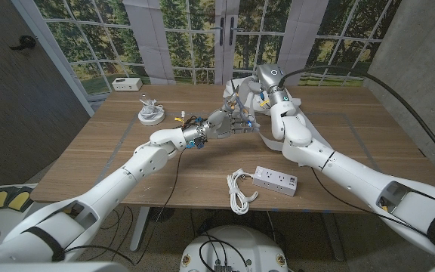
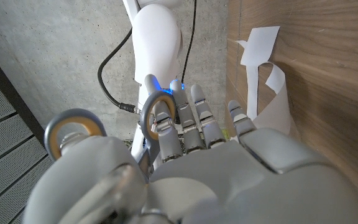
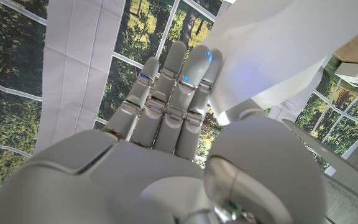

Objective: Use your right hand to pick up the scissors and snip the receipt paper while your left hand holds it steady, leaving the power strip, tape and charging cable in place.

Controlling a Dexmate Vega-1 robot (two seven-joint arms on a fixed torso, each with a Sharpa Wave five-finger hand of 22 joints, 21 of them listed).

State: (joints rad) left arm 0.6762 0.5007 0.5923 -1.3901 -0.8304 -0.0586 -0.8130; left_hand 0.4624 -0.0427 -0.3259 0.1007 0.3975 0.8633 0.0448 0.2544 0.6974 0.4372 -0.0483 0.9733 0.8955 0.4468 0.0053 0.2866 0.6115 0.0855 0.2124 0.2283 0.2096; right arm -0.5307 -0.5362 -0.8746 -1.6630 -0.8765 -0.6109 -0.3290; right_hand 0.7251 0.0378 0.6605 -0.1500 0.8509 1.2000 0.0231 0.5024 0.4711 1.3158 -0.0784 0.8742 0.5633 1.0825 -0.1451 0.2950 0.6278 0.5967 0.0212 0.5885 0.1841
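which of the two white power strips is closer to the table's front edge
The power strip beside the coiled white cable; the other sits at the table's far left corner.

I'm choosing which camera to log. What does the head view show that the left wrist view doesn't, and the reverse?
Head view adds the power strip with a white cable beside it near the table's front edge, and a coiled cable at the far left. Left wrist view adds a grey loop seen close up, perhaps a scissors handle; I cannot tell. Both share the left hand, the paper and the table.
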